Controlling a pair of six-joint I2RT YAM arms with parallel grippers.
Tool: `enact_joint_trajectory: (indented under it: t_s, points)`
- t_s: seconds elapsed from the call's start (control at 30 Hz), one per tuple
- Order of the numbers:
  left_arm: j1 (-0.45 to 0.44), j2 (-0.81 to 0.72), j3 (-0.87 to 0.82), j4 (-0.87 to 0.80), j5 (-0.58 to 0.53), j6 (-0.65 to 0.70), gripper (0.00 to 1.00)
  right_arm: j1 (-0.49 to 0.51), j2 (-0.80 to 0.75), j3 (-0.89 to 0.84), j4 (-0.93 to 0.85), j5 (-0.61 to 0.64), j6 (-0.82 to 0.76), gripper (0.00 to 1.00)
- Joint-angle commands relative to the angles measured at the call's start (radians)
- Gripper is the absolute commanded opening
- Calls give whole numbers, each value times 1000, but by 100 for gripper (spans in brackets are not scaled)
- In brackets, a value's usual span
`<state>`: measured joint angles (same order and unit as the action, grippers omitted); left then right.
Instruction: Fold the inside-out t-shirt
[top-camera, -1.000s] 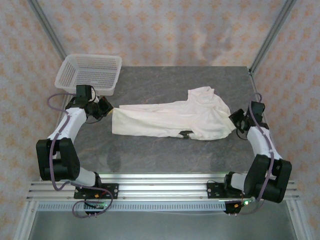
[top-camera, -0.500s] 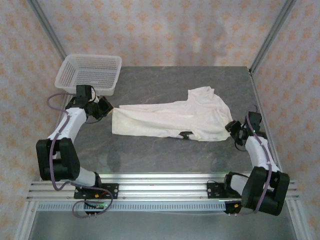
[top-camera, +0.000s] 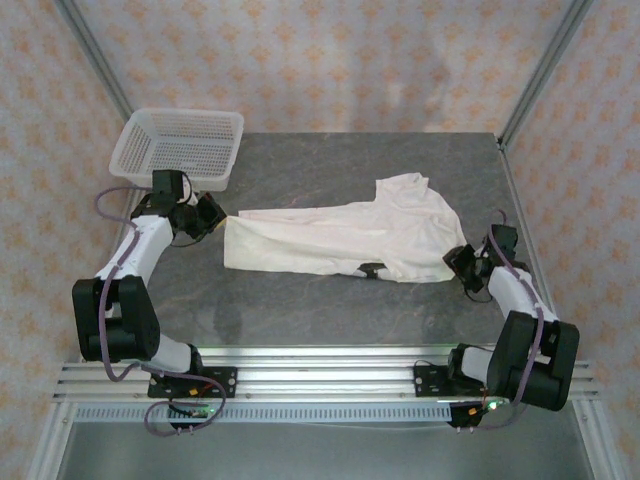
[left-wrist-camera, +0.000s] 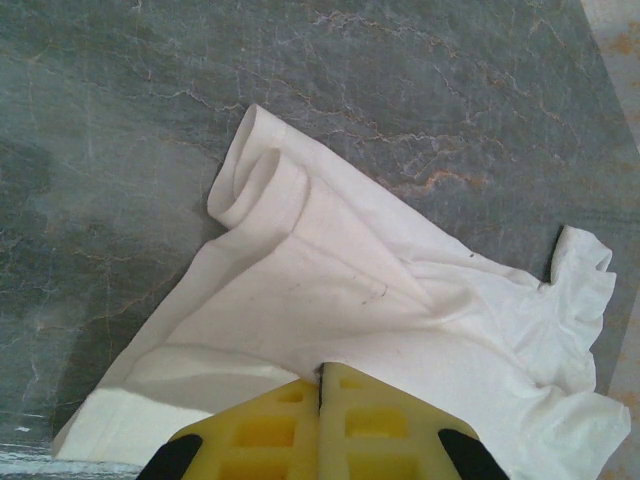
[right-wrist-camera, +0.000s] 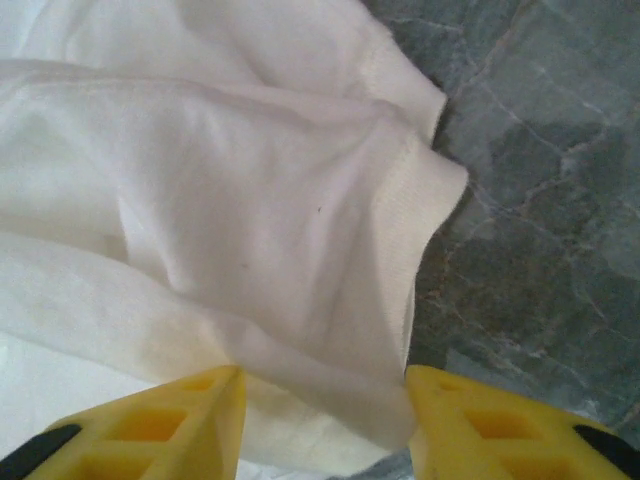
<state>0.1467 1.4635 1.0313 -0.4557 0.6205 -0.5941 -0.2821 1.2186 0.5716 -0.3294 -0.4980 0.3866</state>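
The cream-white inside-out t-shirt lies stretched across the middle of the grey table, wrinkled, with a small dark tag at its near edge. My left gripper is shut on the shirt's left corner; in the left wrist view the yellow fingers pinch the cloth between them. My right gripper is at the shirt's lower right edge. In the right wrist view its yellow fingers stand open on either side of a fold of the shirt.
A white plastic mesh basket sits at the table's back left corner, just behind the left arm. Bare grey table runs in front of and behind the shirt. A metal frame post rises at the back right.
My right gripper has moved toward the near edge and slightly left along the shirt's right side, to its lower right corner. The left gripper and the shirt have barely moved.
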Motion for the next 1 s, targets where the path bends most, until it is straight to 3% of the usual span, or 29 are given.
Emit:
enact_joint_trajectory:
  t_s: [0.0, 0.13, 0.2, 0.27, 0.7, 0.83, 0.97]
  points:
    - [4, 7, 3, 17, 5, 16, 0, 2, 0, 36, 21, -12, -1, 35]
    - [4, 9, 3, 20, 4, 14, 0, 4, -14, 49, -17, 19, -14, 32]
    - [4, 12, 3, 22, 5, 13, 0, 5, -13, 57, -39, 27, -22, 41]
    - [4, 12, 3, 22, 7, 11, 0, 8, -15, 62, -56, 40, -29, 41]
    - [3, 12, 1, 20, 4, 14, 0, 16, 1, 80, -51, 17, -18, 0]
    - [4, 14, 2, 17, 4, 14, 0, 16, -30, 87, -70, 7, 9, 0]
    - [4, -30, 24, -18, 13, 3, 0, 26, -184, 181, -191, 19, 106, 0]
